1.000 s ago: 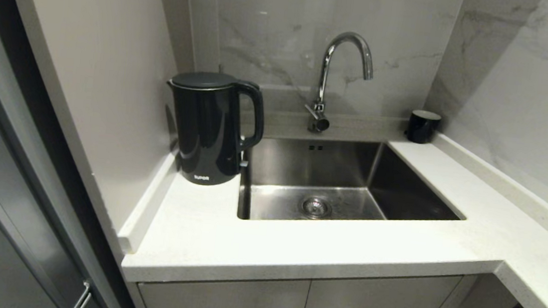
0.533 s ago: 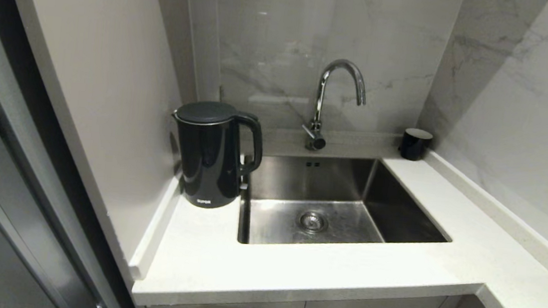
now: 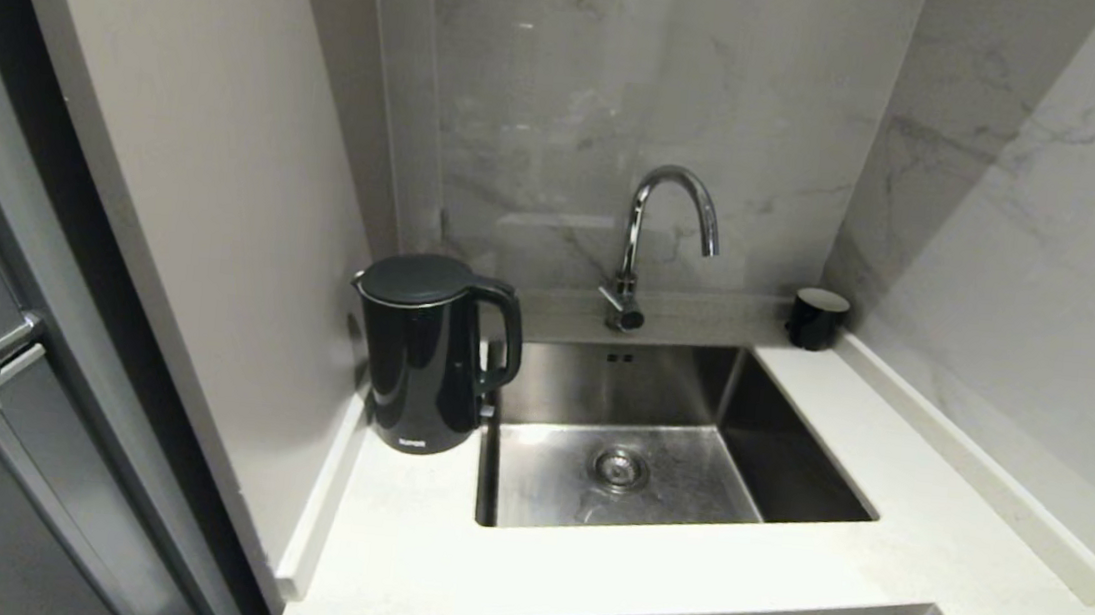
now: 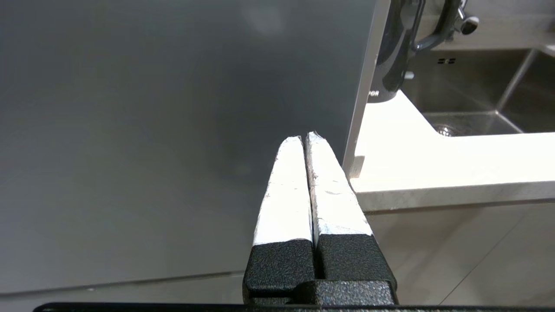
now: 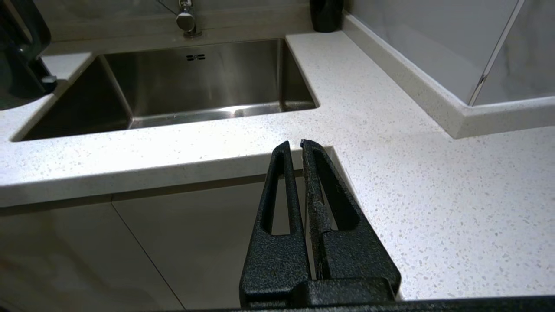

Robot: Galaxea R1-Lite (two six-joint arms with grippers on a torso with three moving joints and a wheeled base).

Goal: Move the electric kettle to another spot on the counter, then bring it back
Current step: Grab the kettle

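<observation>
The glossy black electric kettle [image 3: 427, 356] stands upright on the white speckled counter [image 3: 582, 572], in the back left corner beside the sink, handle toward the sink. Part of it shows in the left wrist view [image 4: 390, 56] and a sliver in the right wrist view [image 5: 17, 56]. Neither arm appears in the head view. My left gripper [image 4: 303, 138] is shut and empty, low in front of a dark grey panel left of the counter's edge. My right gripper [image 5: 294, 145] is shut and empty, just off the counter's inner front corner.
A steel sink [image 3: 653, 458] with a chrome tap [image 3: 659, 243] fills the counter's middle. A small black mug [image 3: 816, 318] stands at the back right corner. A tall beige panel [image 3: 215, 215] walls the kettle's left side. The counter runs on to the right [image 5: 433, 195].
The whole head view has shifted: the camera rose and pulled back, so kettle, sink and counter sit lower and smaller. No object has moved on the counter.
</observation>
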